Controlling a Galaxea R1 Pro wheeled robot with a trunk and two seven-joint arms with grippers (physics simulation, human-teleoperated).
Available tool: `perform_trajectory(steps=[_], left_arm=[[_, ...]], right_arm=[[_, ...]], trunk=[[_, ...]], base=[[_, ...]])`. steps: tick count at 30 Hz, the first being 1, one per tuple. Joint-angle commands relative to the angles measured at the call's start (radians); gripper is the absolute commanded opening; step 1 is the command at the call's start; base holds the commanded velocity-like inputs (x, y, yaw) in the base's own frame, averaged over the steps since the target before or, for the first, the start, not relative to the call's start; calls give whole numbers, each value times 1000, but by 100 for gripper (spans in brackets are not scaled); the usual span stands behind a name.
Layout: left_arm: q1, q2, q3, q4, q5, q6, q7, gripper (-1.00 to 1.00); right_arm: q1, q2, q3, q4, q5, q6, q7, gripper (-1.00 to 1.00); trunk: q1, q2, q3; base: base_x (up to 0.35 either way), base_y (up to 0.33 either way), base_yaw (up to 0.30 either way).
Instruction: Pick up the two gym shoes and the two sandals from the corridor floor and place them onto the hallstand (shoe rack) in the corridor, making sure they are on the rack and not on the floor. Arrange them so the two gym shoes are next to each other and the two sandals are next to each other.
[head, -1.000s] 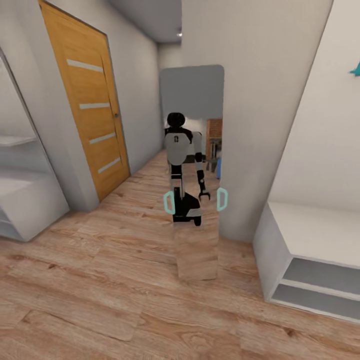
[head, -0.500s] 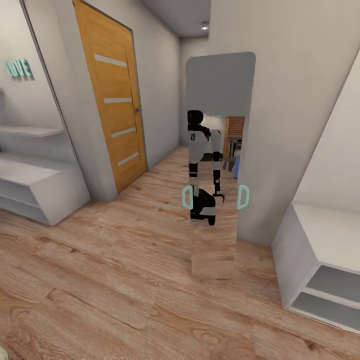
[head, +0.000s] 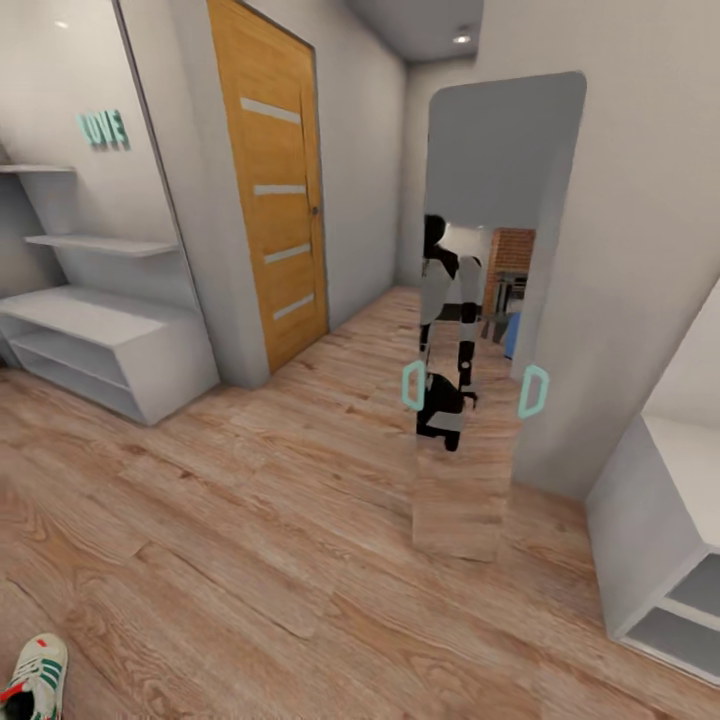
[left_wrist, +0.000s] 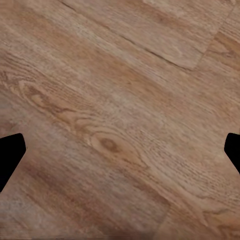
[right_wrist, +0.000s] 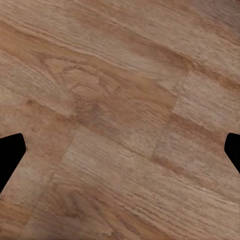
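1. Head view: one gym shoe (head: 35, 678) lies on the corridor floor (head: 250, 540) at the bottom left corner of the frame, partly cut by the edge, toe pointing up-frame and slightly right, long axis near vertical in the picture. White with green stripes, red patch at the low end.
2. Head view: hallstand (head: 105, 340) sits mid-left against the wall, low bench with two open tiers, stepped shelves above, teal letters (head: 103, 127) on the wall over it. Well apart from the shoe, up-frame of it.
3. Head view: wooden door (head: 270, 190) upper centre-left, tall mirror (head: 490, 300) centre-right reflecting the robot, a white bench (head: 660, 520) with open tiers at the right edge. Sandals and second shoe: can't place them.
4. Left wrist view: left pincer (left_wrist: 120, 152) looks down at bare plank flooring; dark fingertips (left_wrist: 10, 155) sit at opposite frame edges, so spread wide, holding nothing, touching nothing.
5. Right wrist view: right pincer (right_wrist: 120, 152), same picture, tips at both edges, wide, nothing held, planks below.
6. Judgement: shoe lies at the frame's left, so the left arm is likely nearer; the base probably needs to turn and close in before any reach.
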Motion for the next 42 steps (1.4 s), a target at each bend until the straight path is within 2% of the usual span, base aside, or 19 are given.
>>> perform_trajectory(steps=[1, 42], left_arm=[[-1, 0, -1, 1, 3, -3, 1, 100], [-1, 0, -1, 3, -1, -3, 1, 100]], right_arm=[[0, 0, -1, 0, 1, -3, -1, 100], [0, 0, 4, 1, 2, -3, -1, 100]], trunk=[[4, -8, -5], [161, -295, -172]], base=[[0, 0, 242], [0, 0, 242]])
